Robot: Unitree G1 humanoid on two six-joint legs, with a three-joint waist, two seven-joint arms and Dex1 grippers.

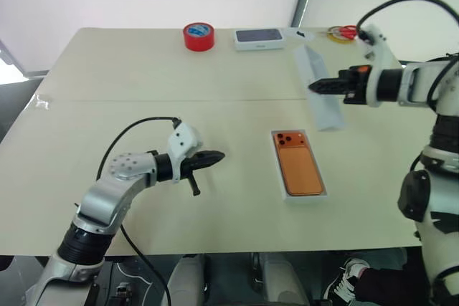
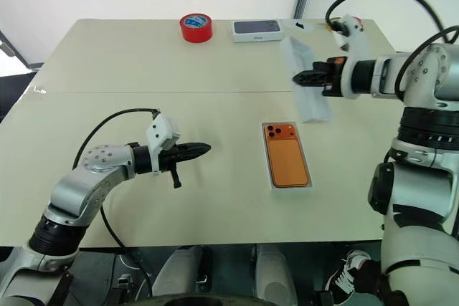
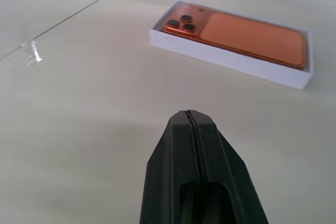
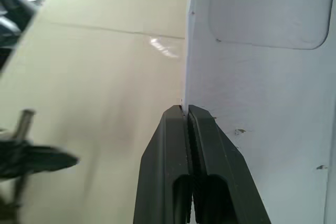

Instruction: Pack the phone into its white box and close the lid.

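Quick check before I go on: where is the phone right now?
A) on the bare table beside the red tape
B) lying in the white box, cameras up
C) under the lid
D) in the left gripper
B: the phone lies back-up inside the white box, lenses showing, uncovered.

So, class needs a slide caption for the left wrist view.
Shut left hand faces the orange phone lying camera-side up in its white box.

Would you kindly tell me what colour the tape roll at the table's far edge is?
The tape roll is red, clearest in the left eye view.
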